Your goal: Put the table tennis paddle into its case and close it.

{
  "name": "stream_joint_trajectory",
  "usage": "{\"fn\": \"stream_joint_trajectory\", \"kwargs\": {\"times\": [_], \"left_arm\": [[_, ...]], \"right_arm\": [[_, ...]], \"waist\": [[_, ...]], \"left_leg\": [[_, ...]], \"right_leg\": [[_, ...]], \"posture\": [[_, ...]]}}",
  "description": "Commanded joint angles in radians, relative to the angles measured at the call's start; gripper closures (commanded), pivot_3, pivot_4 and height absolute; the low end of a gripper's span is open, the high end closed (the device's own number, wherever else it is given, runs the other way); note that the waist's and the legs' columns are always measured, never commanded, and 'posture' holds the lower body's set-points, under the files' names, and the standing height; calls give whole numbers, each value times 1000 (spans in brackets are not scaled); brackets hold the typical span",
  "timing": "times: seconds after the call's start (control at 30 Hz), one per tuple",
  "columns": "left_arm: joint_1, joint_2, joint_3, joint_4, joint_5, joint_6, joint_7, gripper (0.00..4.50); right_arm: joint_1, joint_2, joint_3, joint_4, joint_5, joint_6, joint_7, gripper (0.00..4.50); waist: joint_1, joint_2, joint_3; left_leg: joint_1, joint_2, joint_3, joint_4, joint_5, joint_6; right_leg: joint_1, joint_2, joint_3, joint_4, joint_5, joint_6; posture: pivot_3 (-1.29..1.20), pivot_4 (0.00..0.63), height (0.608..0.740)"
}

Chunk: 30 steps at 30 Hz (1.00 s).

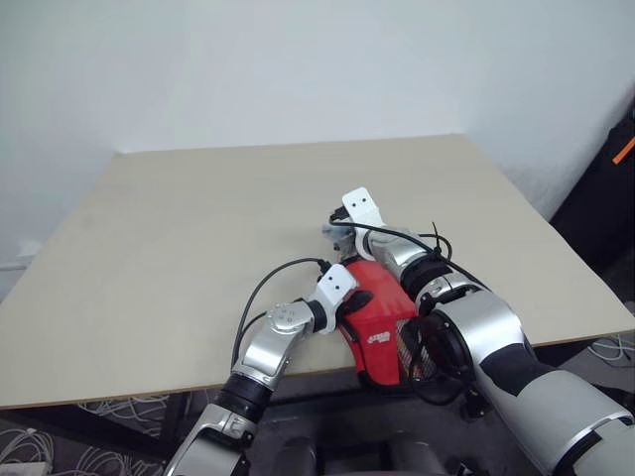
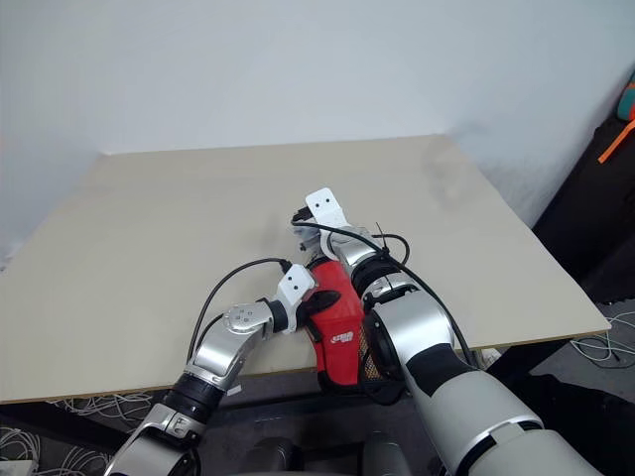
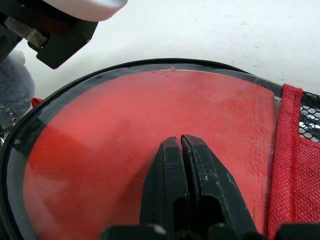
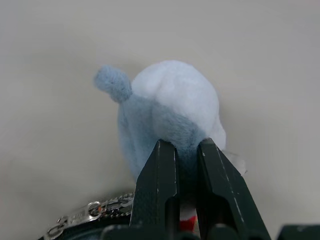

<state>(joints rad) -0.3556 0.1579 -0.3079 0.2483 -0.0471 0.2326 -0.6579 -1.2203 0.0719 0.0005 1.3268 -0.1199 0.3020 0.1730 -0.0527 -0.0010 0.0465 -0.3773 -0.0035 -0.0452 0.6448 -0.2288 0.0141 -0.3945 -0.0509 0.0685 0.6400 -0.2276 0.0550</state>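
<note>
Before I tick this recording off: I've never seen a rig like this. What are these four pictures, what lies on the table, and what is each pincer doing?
It is a two-armed humanoid robot. Two pictures come from cameras in its head, looking down over its arms onto a beige table. The other two come from a camera on each wrist, looking along that arm's two black fingers.

At the table's near edge lies the case, a red and black zip pouch. Through its clear window the left wrist view shows the red paddle inside.

The left pincer is shut, with nothing between its fingers, and rests on that window. The right pincer is closed on a pale blue fluffy lump next to the case's metal zip; the lump looks like a zip pull, though I cannot confirm that.
</note>
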Motion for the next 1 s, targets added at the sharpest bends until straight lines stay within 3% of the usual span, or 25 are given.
{"fn": "stream_joint_trajectory", "kwargs": {"times": [0.03,0.5,1.0], "left_arm": [[6,-2,-29,30,20,25,-12,4500],[10,-3,-32,29,20,27,-15,4500],[23,-11,-39,19,19,35,-16,4500]], "right_arm": [[-15,-21,-14,-27,0,-25,-84,4463],[4,-62,20,-24,-44,-39,-314,4463],[64,-193,65,-97,-80,-21,-352,4463]], "waist": [[0,0,0],[0,0,0],[0,1,0]], "left_leg": [[0,0,0,0,0,0],[0,0,0,0,0,0],[0,-1,0,0,0,0]], "right_leg": [[0,0,0,0,0,0],[0,0,0,0,0,0],[0,0,1,-1,0,0]], "posture": [[0,0,740],[0,0,740],[0,0,740]]}}
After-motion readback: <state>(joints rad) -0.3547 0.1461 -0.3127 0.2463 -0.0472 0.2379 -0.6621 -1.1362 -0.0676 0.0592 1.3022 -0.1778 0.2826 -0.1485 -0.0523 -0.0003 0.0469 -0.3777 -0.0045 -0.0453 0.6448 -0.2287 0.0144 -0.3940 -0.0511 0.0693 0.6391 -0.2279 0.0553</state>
